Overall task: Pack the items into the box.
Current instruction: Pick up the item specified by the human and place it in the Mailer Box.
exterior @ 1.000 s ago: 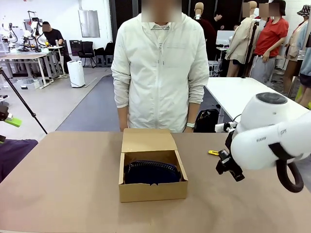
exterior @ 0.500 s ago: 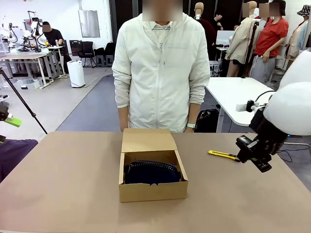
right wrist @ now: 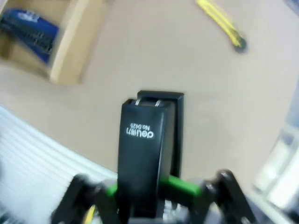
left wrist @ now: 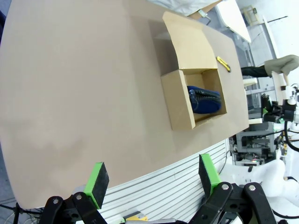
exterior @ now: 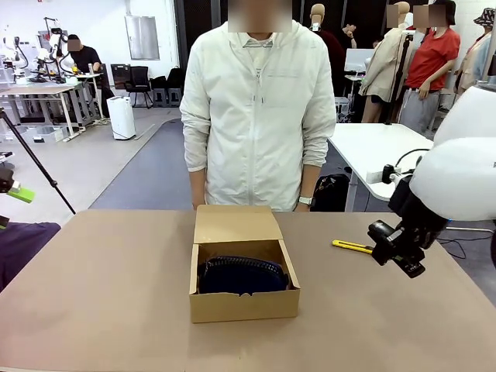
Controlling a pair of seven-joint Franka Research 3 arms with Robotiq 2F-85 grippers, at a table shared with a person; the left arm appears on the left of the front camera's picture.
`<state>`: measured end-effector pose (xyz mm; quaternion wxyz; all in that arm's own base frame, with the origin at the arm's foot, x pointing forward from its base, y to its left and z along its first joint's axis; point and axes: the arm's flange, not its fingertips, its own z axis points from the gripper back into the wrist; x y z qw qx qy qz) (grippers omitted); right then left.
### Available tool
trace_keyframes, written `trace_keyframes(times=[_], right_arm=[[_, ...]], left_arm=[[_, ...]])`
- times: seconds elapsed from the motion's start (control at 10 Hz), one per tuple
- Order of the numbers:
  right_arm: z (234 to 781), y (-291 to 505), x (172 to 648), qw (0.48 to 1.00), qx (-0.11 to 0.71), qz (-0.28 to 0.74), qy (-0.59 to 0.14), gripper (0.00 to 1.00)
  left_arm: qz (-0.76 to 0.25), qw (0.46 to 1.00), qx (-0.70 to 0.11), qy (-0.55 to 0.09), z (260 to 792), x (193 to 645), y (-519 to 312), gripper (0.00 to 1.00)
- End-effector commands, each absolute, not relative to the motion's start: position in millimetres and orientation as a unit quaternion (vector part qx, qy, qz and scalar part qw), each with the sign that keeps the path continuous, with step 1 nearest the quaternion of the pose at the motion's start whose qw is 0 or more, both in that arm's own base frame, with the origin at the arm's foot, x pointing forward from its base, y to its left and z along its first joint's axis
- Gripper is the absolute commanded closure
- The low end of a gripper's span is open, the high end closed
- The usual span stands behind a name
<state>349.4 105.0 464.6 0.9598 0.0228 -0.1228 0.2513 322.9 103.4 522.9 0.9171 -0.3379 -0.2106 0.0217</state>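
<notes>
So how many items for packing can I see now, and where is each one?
2. The navy pouch lies inside the box; the black stapler is held in the right gripper. More could hide under the pouch.

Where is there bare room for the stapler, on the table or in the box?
The table is bare left of the box, in front of it, and between box and knife on the right. Inside, the pouch crowds most of the floor; only a strip by the flap-side wall is free.
</notes>
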Motion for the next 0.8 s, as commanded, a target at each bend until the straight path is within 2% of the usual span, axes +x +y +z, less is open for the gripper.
trace_keyframes(times=[0.0, 0.2, 0.5, 0.7], right_arm=[[480.1, 171.6, 386.6, 0.89, 0.046, 0.428, -0.152, 1.0], [482.7, 258.4, 420.1, 0.808, 0.061, 0.572, -0.124, 1.0], [473.7, 373.7, 452.4, 0.701, 0.03, 0.708, -0.077, 1.0], [478.3, 390.4, 450.9, 0.7, 0.004, 0.708, -0.096, 1.0]], left_arm=[[0.022, 0.917, -0.339, -0.207, 524.4, 322.2, 105.5, 0.0], [0.022, 0.917, -0.339, -0.207, 524.4, 322.2, 105.5, 0.0], [0.022, 0.917, -0.339, -0.207, 524.4, 322.2, 105.5, 0.0], [0.022, 0.917, -0.339, -0.207, 524.4, 322.2, 105.5, 0.0]])
